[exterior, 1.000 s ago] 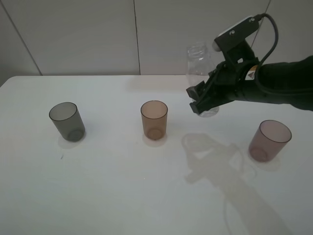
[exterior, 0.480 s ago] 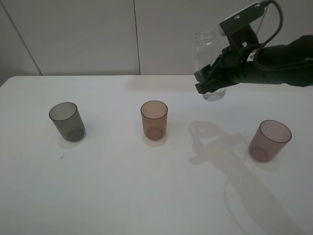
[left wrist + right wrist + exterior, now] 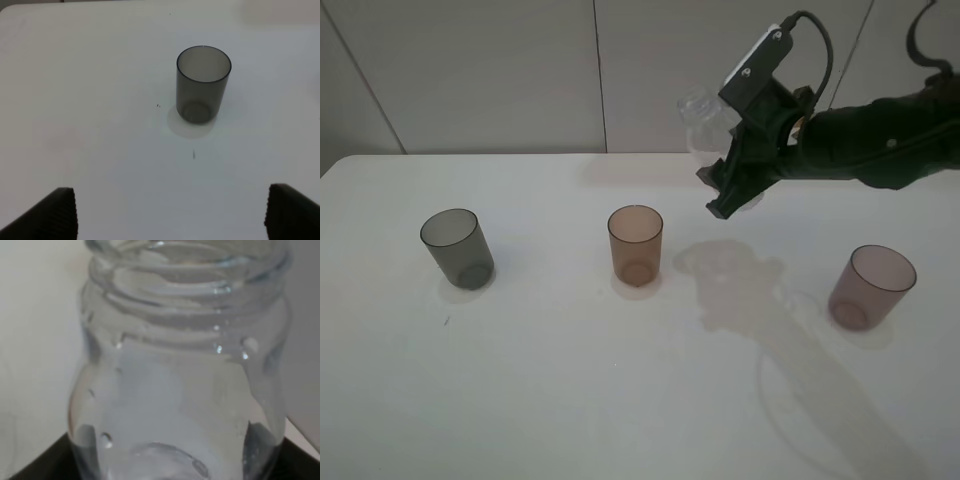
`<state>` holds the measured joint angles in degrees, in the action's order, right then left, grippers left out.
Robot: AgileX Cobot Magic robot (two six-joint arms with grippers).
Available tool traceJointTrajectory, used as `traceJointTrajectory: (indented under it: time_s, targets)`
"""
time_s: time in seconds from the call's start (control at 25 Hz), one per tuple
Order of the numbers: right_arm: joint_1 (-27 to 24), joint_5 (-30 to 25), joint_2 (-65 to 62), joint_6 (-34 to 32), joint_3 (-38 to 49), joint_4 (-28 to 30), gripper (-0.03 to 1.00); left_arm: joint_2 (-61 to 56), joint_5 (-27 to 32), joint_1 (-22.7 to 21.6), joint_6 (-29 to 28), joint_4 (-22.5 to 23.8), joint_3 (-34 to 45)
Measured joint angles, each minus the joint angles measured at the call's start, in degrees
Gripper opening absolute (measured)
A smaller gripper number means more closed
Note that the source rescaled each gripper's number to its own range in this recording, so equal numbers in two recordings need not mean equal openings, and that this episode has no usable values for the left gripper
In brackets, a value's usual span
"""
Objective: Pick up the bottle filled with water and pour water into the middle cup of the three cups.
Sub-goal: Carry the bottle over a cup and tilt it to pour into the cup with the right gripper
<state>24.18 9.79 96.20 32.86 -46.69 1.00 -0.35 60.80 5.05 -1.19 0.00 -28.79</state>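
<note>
The clear bottle (image 3: 699,108) is held in the air by my right gripper (image 3: 732,185), which is shut on its lower body. The bottle tilts with its open neck to the left, above and to the right of the amber-brown middle cup (image 3: 635,243). That cup stands upright between the dark grey cup (image 3: 457,248) and the mauve-pink cup (image 3: 872,286). In the right wrist view the bottle (image 3: 180,365) fills the frame, threaded neck and droplets showing. My left gripper (image 3: 170,217) is open and empty, near the grey cup (image 3: 202,82).
The white table (image 3: 570,380) carries only the three cups, spaced well apart. A pale panelled wall (image 3: 500,70) runs behind the table's far edge. My right arm (image 3: 880,140) reaches in from the right, above the pink cup.
My right gripper has moved the bottle left toward the amber cup. The bottle has gone from upright to tilted, neck to the left.
</note>
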Motion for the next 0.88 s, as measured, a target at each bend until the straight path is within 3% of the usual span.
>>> traceJointTrajectory:
  time_s: [0.52,0.88]
  targets:
    - [1.3,1.6,1.1,0.1,-0.1,14.4,0.03,0.0,0.0,0.0,0.0,0.0,0.0]
    - [3.0,1.6,1.1,0.1,-0.1,20.5,0.03,0.0,0.0,0.0,0.0,0.0,0.0]
